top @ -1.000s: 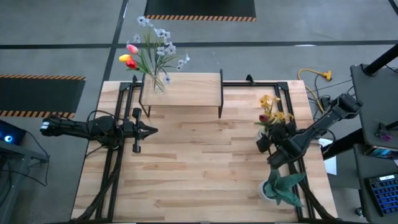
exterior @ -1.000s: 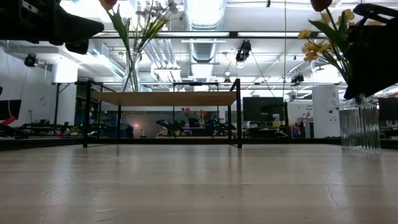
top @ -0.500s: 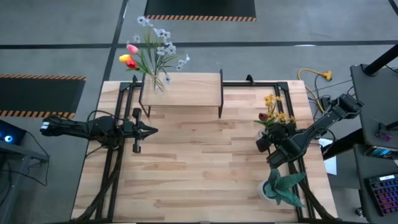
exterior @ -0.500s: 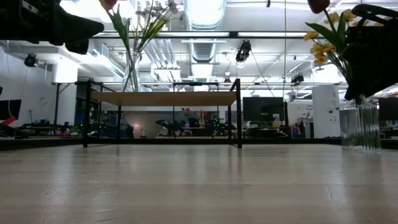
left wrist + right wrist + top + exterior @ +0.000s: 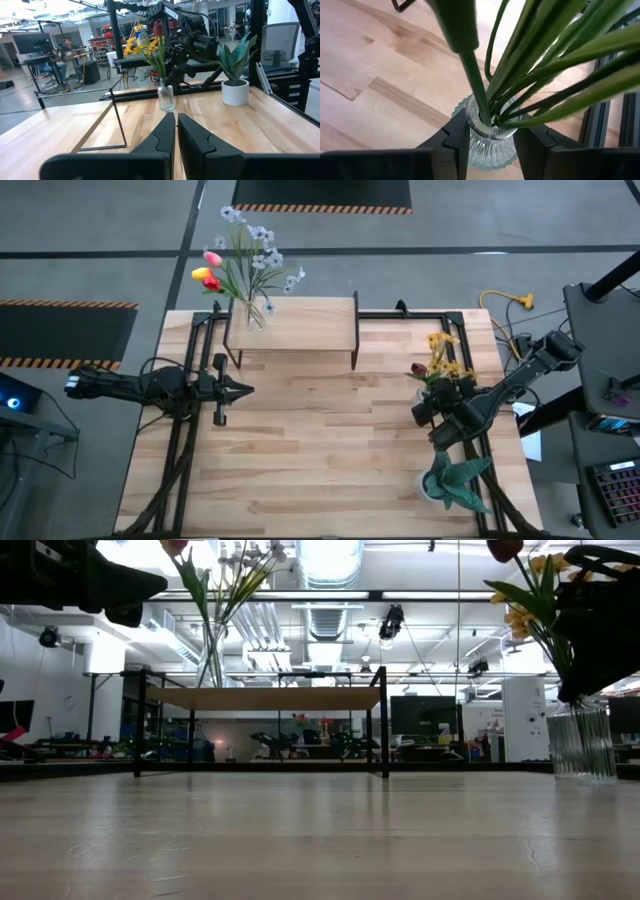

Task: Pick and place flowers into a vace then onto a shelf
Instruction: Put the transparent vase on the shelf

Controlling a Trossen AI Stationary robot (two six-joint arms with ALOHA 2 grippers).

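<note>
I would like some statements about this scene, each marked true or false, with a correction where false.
1. A vase with flowers stands on the shelf. True.
2. The right gripper has its fingers on either side of the second vase. True.
3. The second vase is empty. False: it holds yellow and dark maroon flowers.
4. The left gripper is open. False: its fingers are shut, and it waits over the table's left side.
5. The potted plant stands on the shelf. False: it stands on the table, near the front right corner.
</note>
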